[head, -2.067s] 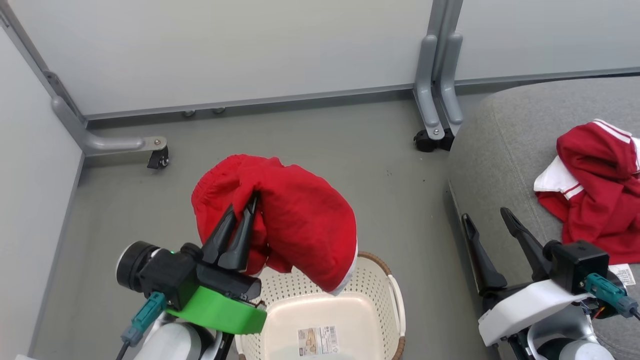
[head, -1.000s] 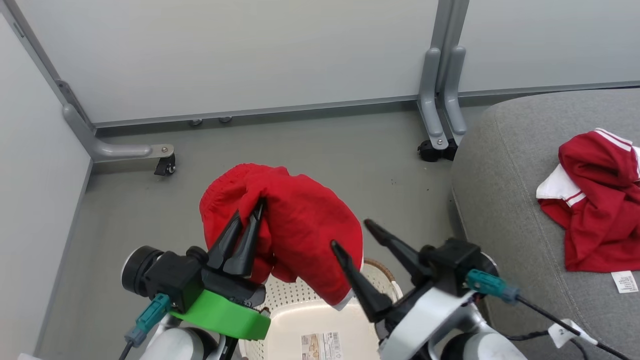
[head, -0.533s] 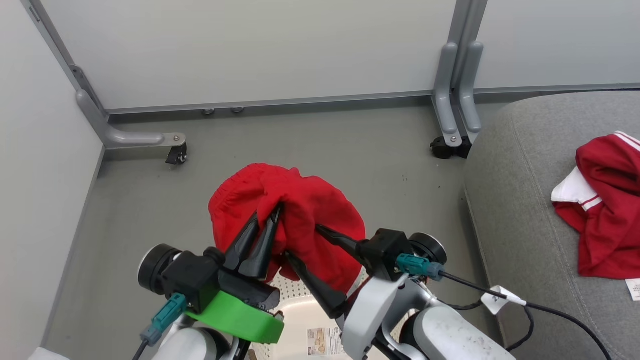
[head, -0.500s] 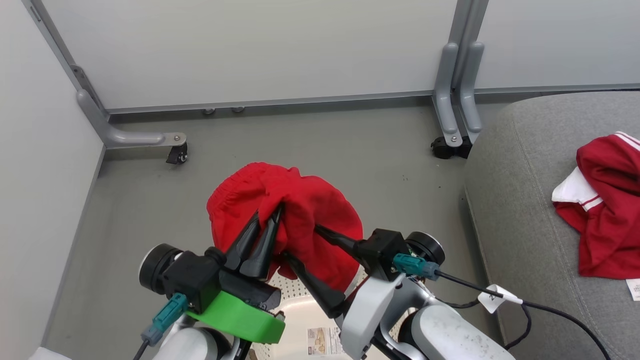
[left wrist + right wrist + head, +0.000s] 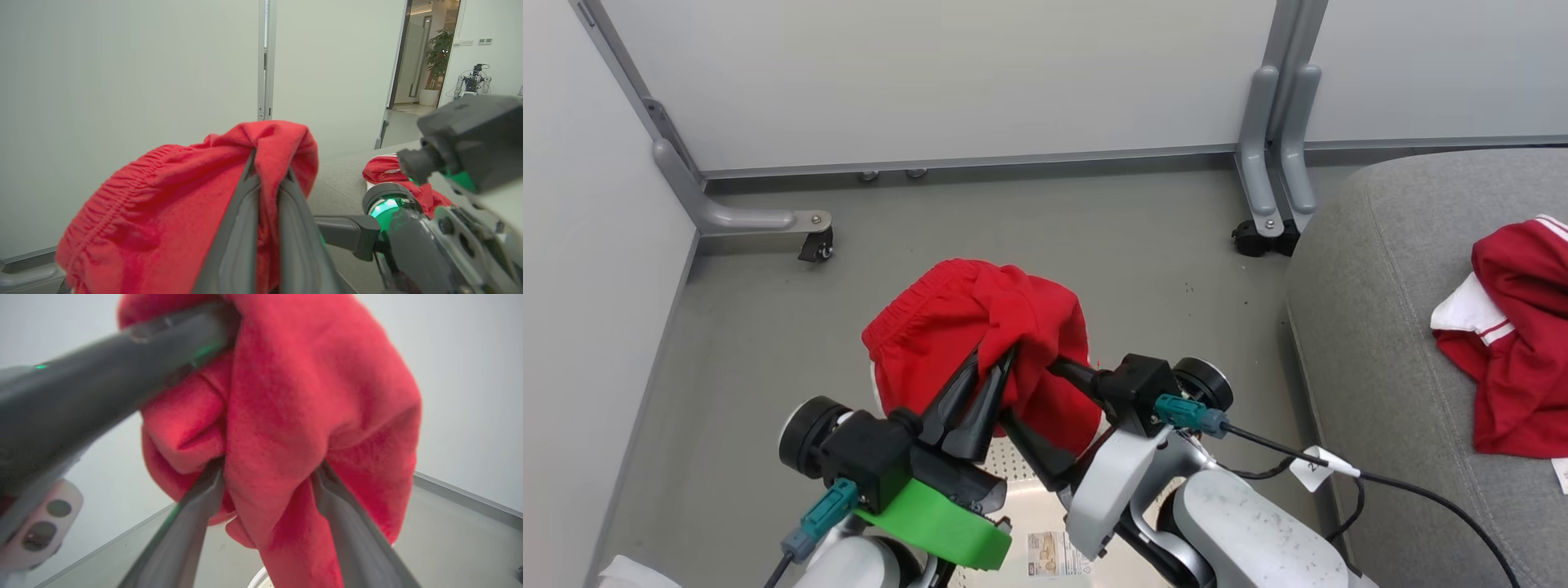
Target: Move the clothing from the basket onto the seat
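The red shorts (image 5: 947, 318) hang in the air above the cream basket (image 5: 1033, 510), with my left gripper (image 5: 994, 359) shut on a bunched fold near their top. From the right, my right gripper (image 5: 1029, 392) stands open, its two fingers straddling a hanging fold of the shorts (image 5: 286, 396). In the right wrist view that gripper (image 5: 267, 473) has red cloth between its spread fingers. The left wrist view has the left gripper (image 5: 269, 171) pinching the shorts (image 5: 163, 204). The red and white shirt (image 5: 1519, 351) lies crumpled on the grey seat (image 5: 1380, 327) at the right.
Pale partition panels stand behind, on grey legs with casters (image 5: 813, 241) (image 5: 1262, 233). Grey floor lies between the basket and the panels. A black cable with a white tag (image 5: 1319, 469) trails from the right wrist toward the seat.
My right arm has swung left from beside the seat to the shorts and now straddles a fold. The left gripper keeps its hold. The camera has shifted a little.
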You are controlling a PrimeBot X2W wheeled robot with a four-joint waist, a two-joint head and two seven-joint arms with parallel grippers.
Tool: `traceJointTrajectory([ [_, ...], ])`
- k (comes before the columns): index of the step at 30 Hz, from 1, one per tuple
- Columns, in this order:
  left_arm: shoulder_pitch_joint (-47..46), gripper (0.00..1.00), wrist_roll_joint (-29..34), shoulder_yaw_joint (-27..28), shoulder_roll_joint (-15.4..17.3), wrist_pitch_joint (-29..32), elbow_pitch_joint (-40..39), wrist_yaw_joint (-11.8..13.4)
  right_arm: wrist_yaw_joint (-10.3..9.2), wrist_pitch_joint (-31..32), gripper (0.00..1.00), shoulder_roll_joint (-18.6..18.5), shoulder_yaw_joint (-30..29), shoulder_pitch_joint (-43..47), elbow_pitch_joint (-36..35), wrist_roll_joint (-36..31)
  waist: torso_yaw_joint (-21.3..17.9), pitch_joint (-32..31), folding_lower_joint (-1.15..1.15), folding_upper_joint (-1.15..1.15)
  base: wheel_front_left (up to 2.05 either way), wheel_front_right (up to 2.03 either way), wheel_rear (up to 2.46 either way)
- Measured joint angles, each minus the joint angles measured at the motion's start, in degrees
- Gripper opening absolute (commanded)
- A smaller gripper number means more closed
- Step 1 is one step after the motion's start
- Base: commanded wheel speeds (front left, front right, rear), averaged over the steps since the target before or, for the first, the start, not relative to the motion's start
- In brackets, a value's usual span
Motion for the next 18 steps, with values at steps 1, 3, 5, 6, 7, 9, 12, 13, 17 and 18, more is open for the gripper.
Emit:
traceJointTrajectory([
  [1, -0.05, 0.00, 0.00, -0.18, -0.05, 0.01, 0.07, -0.05, 0.01, -0.73, 1.00, 0.03, 0.10, -0.30, 0.30, 0.35, 0.06, 0.03, 0.00, 0.00, 0.00, 0.00, 0.00],
  [3, -0.24, 0.00, -0.01, -0.43, -0.15, 0.01, 0.19, -0.12, 0.00, -1.65, 1.00, 0.02, 0.16, -0.96, 1.00, 0.91, 0.19, 0.07, 0.00, 0.00, 0.00, 0.00, 0.00],
  [5, -0.34, 0.00, -0.02, -0.66, -0.24, 0.08, 0.35, -0.33, 0.00, -2.74, 1.00, 0.02, 0.51, -1.29, 1.59, 1.91, 0.36, 0.14, 0.00, 0.00, 0.00, 0.00, 0.00],
  [6, -0.46, 0.00, -0.07, -0.75, -0.32, 0.08, 0.44, -0.34, 0.00, -3.12, 1.00, 0.03, 0.64, -1.63, 1.98, 2.31, 0.46, 0.16, 0.00, 0.00, 0.00, 0.00, 0.00],
  [7, -0.60, 0.00, -0.12, -0.81, -0.37, 0.07, 0.48, -0.38, 0.00, -3.42, 1.00, 0.03, 0.76, -1.88, 2.21, 2.82, 0.55, 0.16, 0.00, 0.00, 0.00, 0.00, 0.00],
  [9, -0.82, 0.00, -0.42, -0.97, -0.56, 0.07, 0.59, -0.53, 0.00, -4.11, 0.45, 0.02, 1.33, -2.42, 2.82, 4.05, 0.77, 0.18, 0.00, 0.00, 0.00, 0.00, 0.00],
  [12, -0.88, 0.00, -0.43, -1.12, -0.64, 0.01, 0.73, -0.56, 0.00, -4.49, 0.00, 0.03, 2.26, -3.37, 3.85, 5.53, 1.01, 0.29, 0.00, 0.00, 0.00, 0.00, 0.00],
  [13, -0.90, 0.00, -0.44, -1.15, -0.64, -0.01, 0.76, -0.57, 0.00, -4.45, 0.00, 0.03, 2.74, -3.58, 4.20, 6.15, 1.09, 0.34, 0.00, 0.00, 0.00, 0.00, 0.00],
  [17, -1.02, 0.00, -0.48, -1.05, -0.57, -0.09, 0.78, -0.57, 0.00, -5.02, 0.00, 0.05, 4.05, -4.33, 5.10, 7.99, 1.26, 0.55, 0.00, 0.00, 0.00, 0.00, 0.00],
  [18, -1.09, 0.12, -0.48, -1.01, -0.51, -0.25, 0.76, -0.56, 0.00, -5.15, 0.00, 0.03, 4.31, -4.47, 5.28, 8.43, 1.30, 0.61, 0.00, 0.00, 0.00, 0.00, 0.00],
])
